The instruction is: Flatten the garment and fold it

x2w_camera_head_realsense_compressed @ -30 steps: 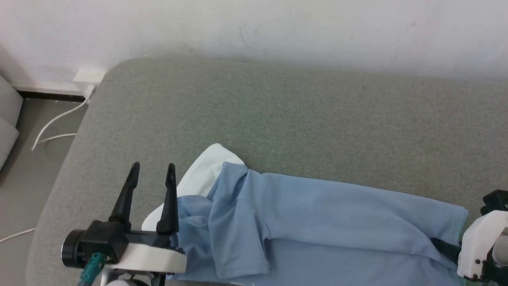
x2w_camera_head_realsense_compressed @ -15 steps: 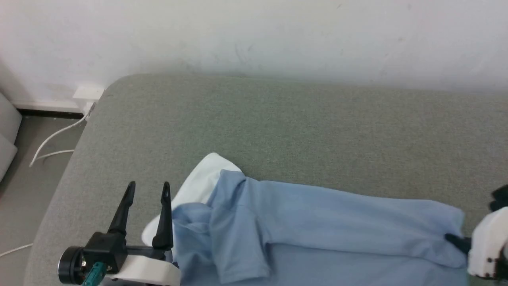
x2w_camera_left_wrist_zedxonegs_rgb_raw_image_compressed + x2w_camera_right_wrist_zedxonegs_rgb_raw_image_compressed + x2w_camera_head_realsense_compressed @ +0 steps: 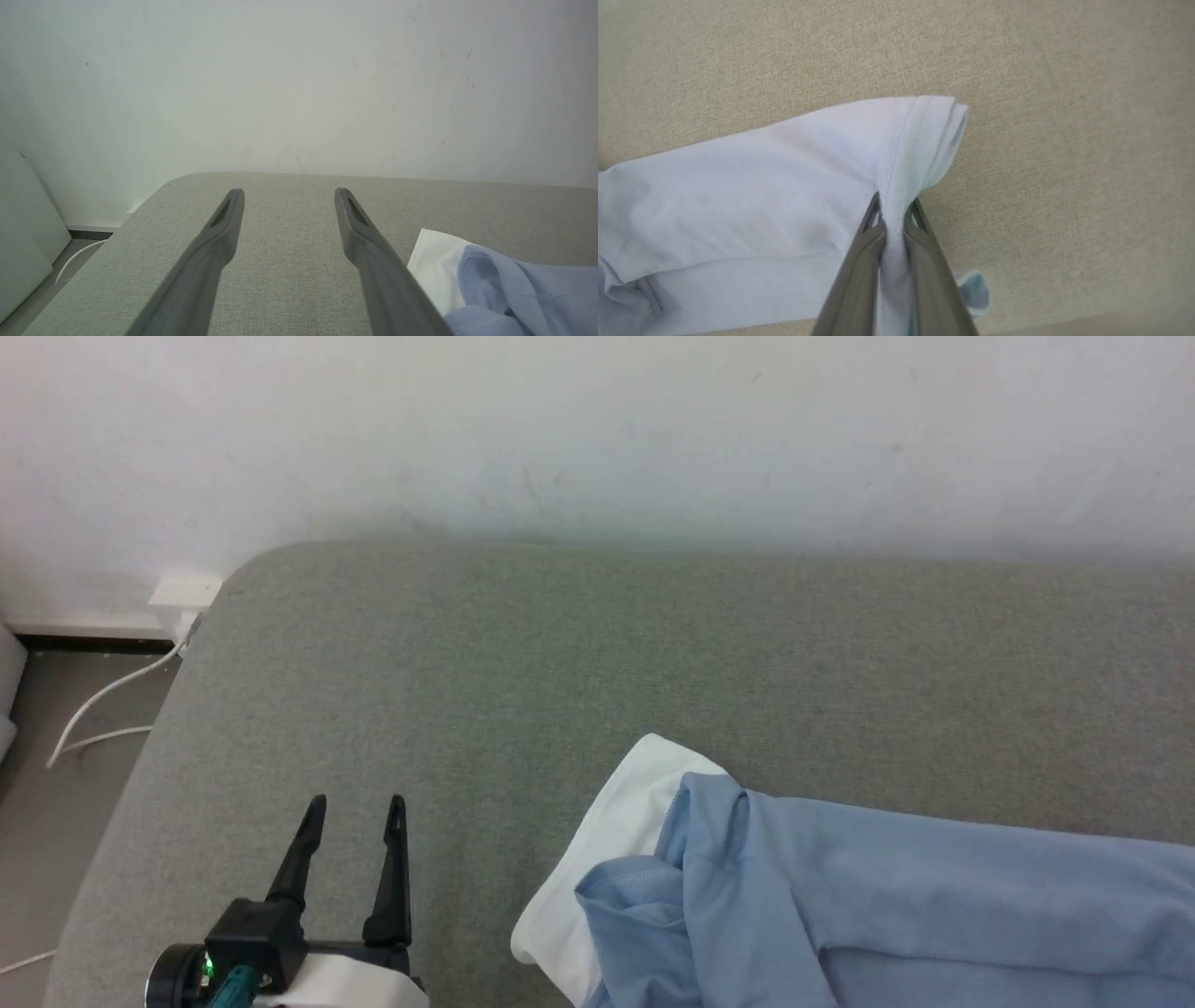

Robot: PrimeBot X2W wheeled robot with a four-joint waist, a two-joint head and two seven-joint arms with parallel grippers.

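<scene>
The garment (image 3: 896,905), a light blue shirt with a white part at its left end, lies crumpled along the lower right of the head view on a grey-green padded surface (image 3: 597,672). My left gripper (image 3: 355,807) stands open over bare surface, well left of the shirt's white edge (image 3: 432,266). In the right wrist view my right gripper (image 3: 894,210) is shut on a hemmed edge of the garment (image 3: 784,186), cloth pinched between the two fingers (image 3: 859,266).
A white wall (image 3: 597,429) runs behind the padded surface. At the far left the surface ends in a rounded corner, with floor, a white cable (image 3: 93,705) and a wall socket (image 3: 182,593) beyond it.
My right gripper has shut on the garment's edge and the shirt has slid to the right, away from my left gripper. The head camera has also tilted, so the surface sits lower in view.
</scene>
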